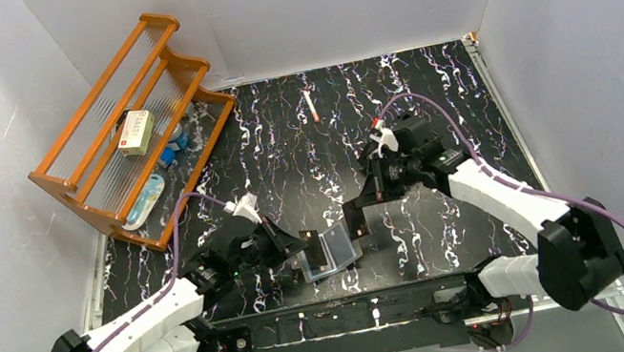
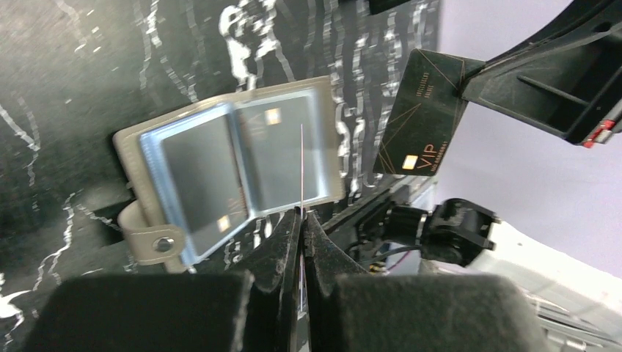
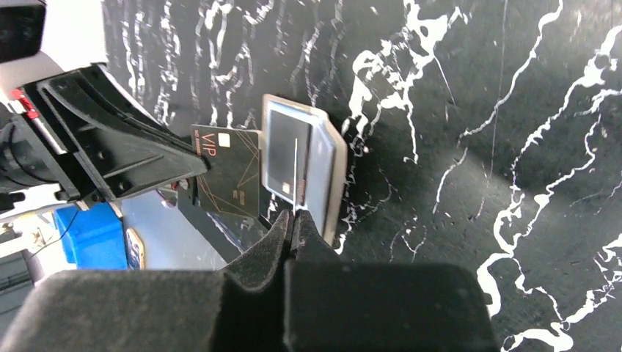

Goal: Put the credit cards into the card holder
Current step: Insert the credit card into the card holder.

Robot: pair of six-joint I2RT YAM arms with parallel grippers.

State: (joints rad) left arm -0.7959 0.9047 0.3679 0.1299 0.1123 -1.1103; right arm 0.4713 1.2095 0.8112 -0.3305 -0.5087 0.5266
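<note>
The left gripper (image 2: 302,214) is pinching shut on the first card (image 3: 227,180), a thin black plastic rectangle with gold VIP lettering, and is holding it on edge. The right gripper (image 3: 293,214) is likewise squeezing closed on the second card (image 2: 422,117), a matching black-and-gold VIP rectangle. The card holder (image 2: 198,161), a small folding wallet, grey-brown outside and silvery pale-blue inside, is lying open on the black white-veined table (image 3: 557,110), just ahead of both sets of fingertips, between the two grippers.
</note>
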